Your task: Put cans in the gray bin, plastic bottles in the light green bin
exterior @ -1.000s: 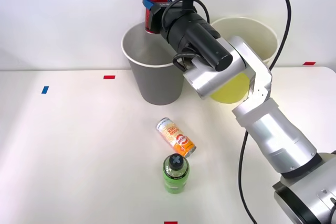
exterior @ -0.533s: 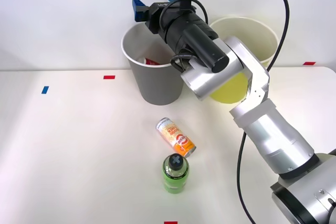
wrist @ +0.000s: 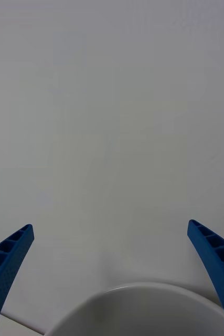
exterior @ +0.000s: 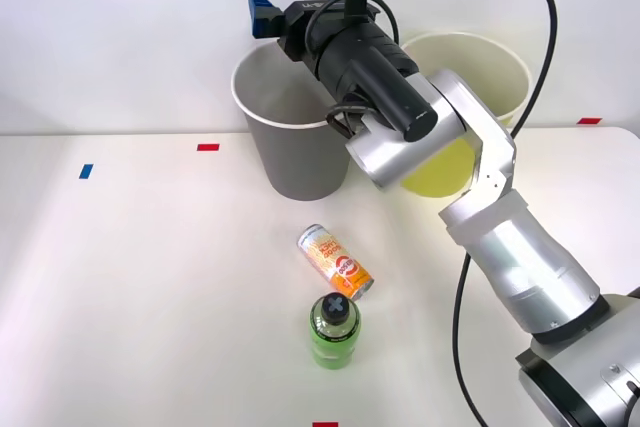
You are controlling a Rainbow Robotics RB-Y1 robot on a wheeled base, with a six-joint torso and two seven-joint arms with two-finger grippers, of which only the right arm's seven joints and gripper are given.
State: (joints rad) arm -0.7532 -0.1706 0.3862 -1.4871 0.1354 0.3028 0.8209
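Blue ribbed fingers of the right gripper: spread wide apart, holding nothing, poised above the rim of the gray bin at the tabletop's far edge. In the wrist view the gripper looks across that bin's pale rim toward a blank wall.

Gray bin: upright, far edge, near the middle. Light green bin: upright, just beside it on the robot's right, partly behind the arm.

Orange-and-white can: lying on its side near the tabletop's middle, well apart from the fingers and on the near side of the gray bin. Long axis runs diagonally, silver end toward the far left, other end toward the near right.

Green bottle: upright, dark cap with gray cross, close to the near edge, touching or just beside the can's nearer end; which, I cannot tell.

Judgement: the can is the likely next item for the gray bin; the fingers would need to come back toward the near edge, drop down, and close across the diagonal axis. The bottle's closeness could cause a knock.
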